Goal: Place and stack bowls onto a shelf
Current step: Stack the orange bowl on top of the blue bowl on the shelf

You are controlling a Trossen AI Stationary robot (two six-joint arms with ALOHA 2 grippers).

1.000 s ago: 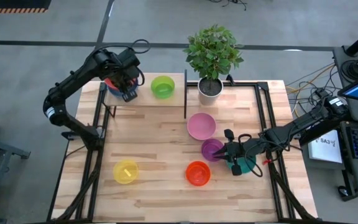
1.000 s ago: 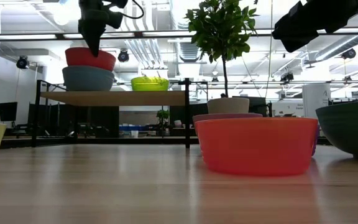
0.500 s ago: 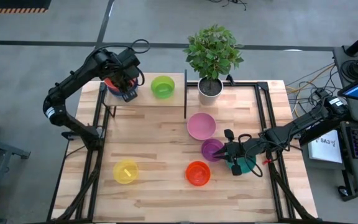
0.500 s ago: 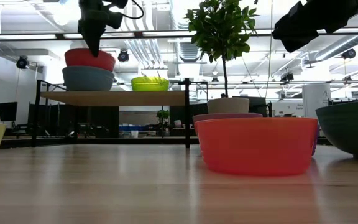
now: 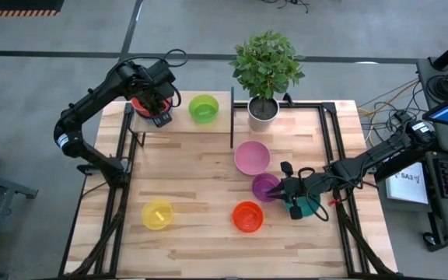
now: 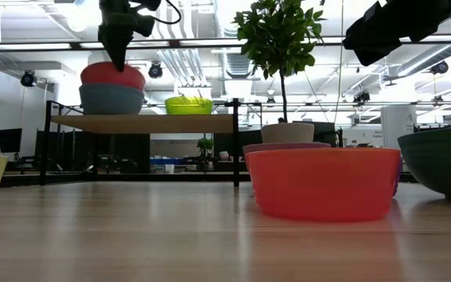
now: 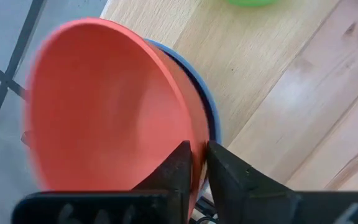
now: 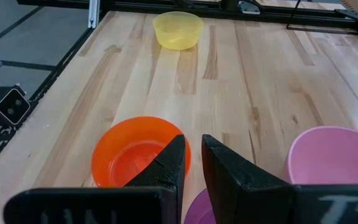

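**Red bowl sinks into the blue one on the shelf**

Lower than a second ago, the red bowl point(image 6: 112, 74) now sits nested in the blue bowl point(image 6: 110, 99) at the left end of the shelf point(image 6: 143, 123), tilted in the left wrist view. The left gripper point(image 7: 196, 163) is letting go of its rim, one finger inside the bowl and one outside. Nothing else has shifted.

Eight bowls can be counted. Three are on the shelf: red, blue and a green bowl point(image 5: 204, 108), which stands alone just right of the stack. Five are on the table point(image 5: 193, 171): a pink bowl point(image 5: 252, 157), a purple bowl point(image 5: 266, 187), an orange bowl point(image 5: 247, 216), a yellow bowl point(image 5: 157, 215) well off to the left, and a teal bowl point(image 5: 308, 206). One plant point(image 5: 266, 66) in a white pot stands right of the shelf's upright divider.

From above, the blue bowl is almost wholly hidden under the red one and the left arm (only a sliver shows). The teal bowl is mostly covered by the right gripper point(image 5: 289, 189), which hangs between teal and purple; its fingers stand slightly apart, holding nothing that shows.
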